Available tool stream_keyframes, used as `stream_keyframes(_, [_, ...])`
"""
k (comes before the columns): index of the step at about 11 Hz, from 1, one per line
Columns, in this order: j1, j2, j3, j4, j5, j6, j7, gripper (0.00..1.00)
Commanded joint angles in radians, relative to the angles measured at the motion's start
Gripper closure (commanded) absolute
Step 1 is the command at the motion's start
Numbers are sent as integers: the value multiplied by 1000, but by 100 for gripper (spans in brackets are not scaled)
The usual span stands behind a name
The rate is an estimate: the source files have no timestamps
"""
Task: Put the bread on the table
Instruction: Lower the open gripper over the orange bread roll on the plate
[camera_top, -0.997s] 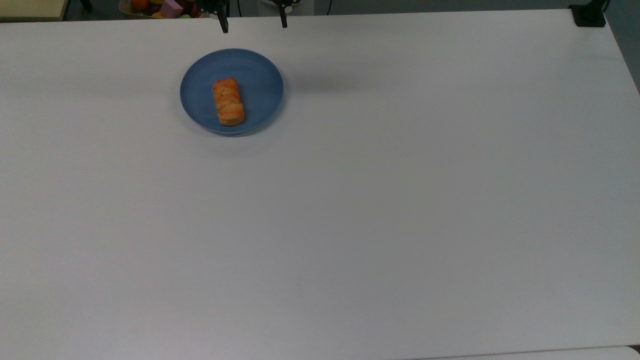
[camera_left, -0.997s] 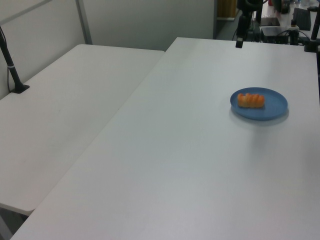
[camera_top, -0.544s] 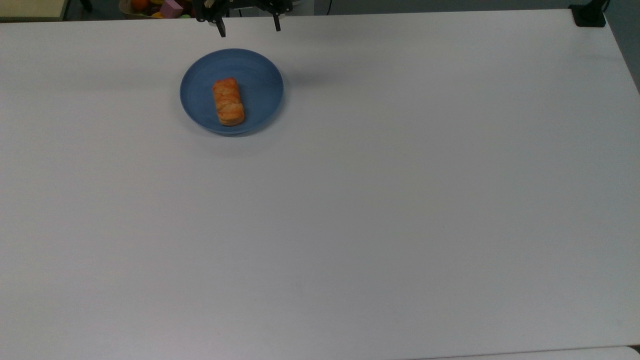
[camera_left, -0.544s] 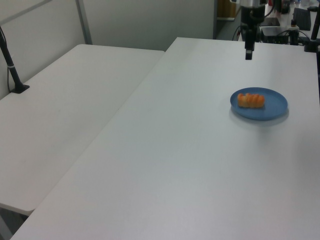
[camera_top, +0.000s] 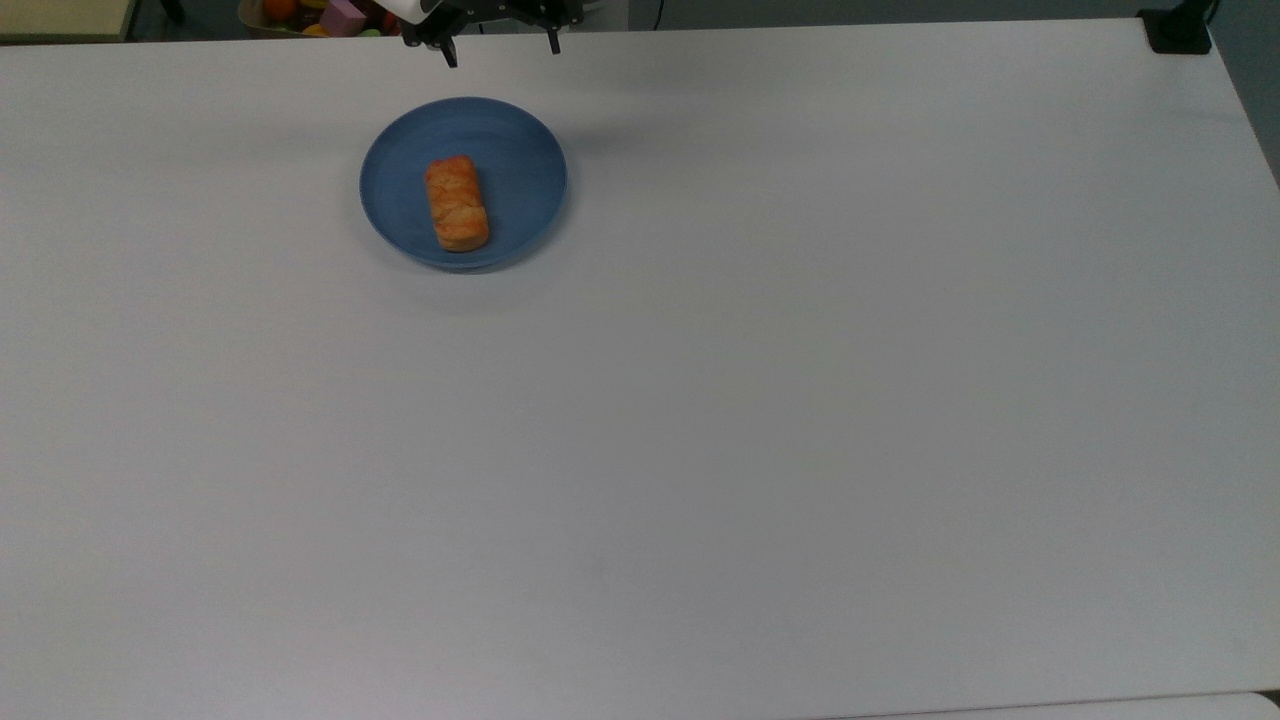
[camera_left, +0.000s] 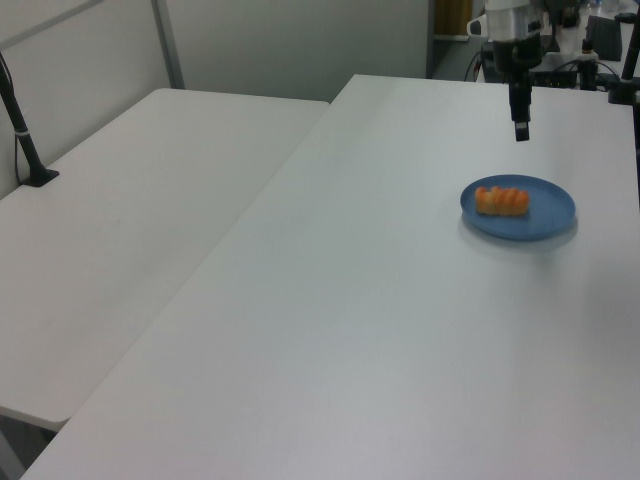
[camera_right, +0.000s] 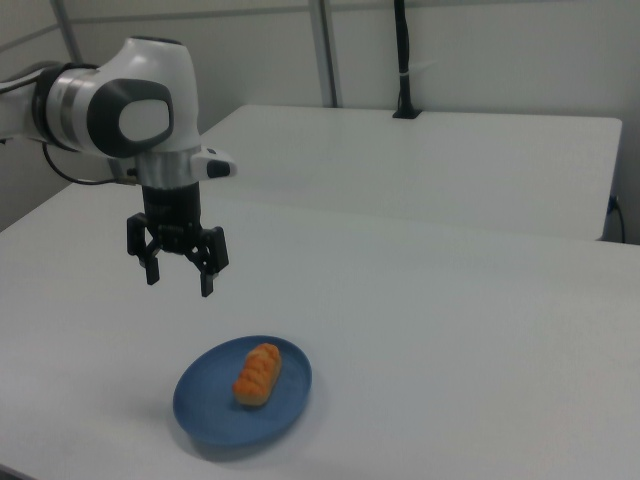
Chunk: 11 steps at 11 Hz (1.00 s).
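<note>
The white table (camera_top: 760, 420) spreads wide, with a second white table (camera_left: 130, 230) butted against it on the left view's left. The white arm (camera_right: 120, 115) reaches over the table from the right view's left. A round blue plate (camera_top: 530, 165) sits near the far edge in the top view. The gripper (camera_right: 180, 282) hangs in the air above the table just beyond the plate, its black fingers (camera_right: 207, 283) spread apart and holding nothing. The bread (camera_top: 457, 203) lies on the plate, with nothing between it and the gripper.
</note>
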Motion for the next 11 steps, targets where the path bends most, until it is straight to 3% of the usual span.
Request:
stream_keyframes(1, [1,-23,0,-97,-70,-1,-22,0])
stream_keyframes(5, [1,-21,0,-180,-139,48,-23,0])
stream_keyframes(11, [-37,-12,-7,-321,-213,353,-20,0])
